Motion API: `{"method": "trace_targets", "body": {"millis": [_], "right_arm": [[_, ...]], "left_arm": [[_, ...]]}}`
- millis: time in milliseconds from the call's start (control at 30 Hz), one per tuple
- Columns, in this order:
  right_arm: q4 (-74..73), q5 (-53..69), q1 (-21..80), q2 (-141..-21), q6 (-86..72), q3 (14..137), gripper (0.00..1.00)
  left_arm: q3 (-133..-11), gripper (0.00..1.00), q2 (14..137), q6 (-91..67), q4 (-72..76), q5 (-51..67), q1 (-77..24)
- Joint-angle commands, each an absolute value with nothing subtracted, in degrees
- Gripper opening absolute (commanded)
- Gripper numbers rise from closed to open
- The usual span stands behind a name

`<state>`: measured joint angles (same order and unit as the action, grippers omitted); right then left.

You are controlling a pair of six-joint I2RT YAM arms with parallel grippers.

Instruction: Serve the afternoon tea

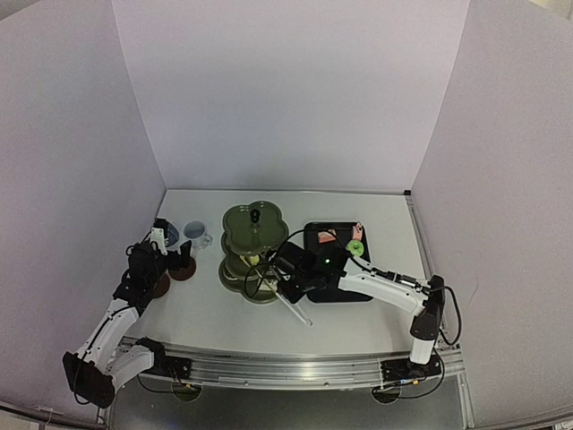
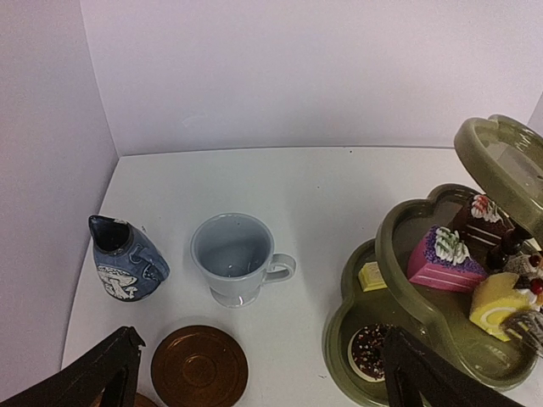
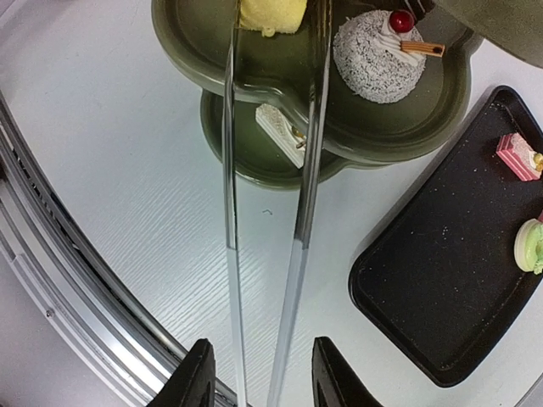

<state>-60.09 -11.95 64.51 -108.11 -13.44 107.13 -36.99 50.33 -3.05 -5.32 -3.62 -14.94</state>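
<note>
The table (image 1: 206,313) was white, the walls (image 1: 286,90) pale. The stand (image 1: 253,224) stood mid-table with cakes (image 2: 445,259) on its tiers; the tray (image 3: 441,280) beside it held others. My left gripper (image 2: 261,337) gaped empty near a coaster (image 2: 199,369) and cup (image 2: 232,254). My right gripper (image 3: 265,348), jaws partly apart, gripped the tongs (image 3: 305,170).

Soft, even light from overhead, faint lilac cast off the walls (image 1: 286,90). Shadows short, weak. Mild glare on the surface (image 3: 127,170) and tongs (image 3: 288,314). Wrist views sharp; top view bows at edges.
</note>
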Motion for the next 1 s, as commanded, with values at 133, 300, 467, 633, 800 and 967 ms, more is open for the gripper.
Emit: {"method": "trace_targets", "body": {"millis": [133,300,467,633,800,967], "right_arm": [[-60.31,-14.74,63.13,-106.86,-15.22,107.90,0.27],[-57.27,-11.47,61.94,-107.86,-17.79,104.31,0.36],[-48.31,-7.67,61.28,-104.14,-21.56,93.49,0.43],[-47.36,-5.93,64.63,-106.59,-23.06,91.37,0.46],[-45.10,-4.81,70.13,-109.11,-22.45,89.58,0.47],[-44.44,-3.10,72.85,-113.03,-14.40,90.20,0.45]], "left_arm": [[-36.76,0.99,50.70,-3.14,-2.03,-2.15,-14.72],[-37.21,0.99,50.86,-3.61,-2.26,2.56,-14.70],[-36.90,0.99,50.64,-3.43,-2.59,2.62,-14.70],[-36.84,0.98,49.50,-2.20,-4.18,4.67,-14.68],[-35.96,0.98,47.88,-1.66,-4.11,5.10,-14.69],[-35.86,0.98,48.01,-1.74,-4.08,5.94,-14.73]]}}
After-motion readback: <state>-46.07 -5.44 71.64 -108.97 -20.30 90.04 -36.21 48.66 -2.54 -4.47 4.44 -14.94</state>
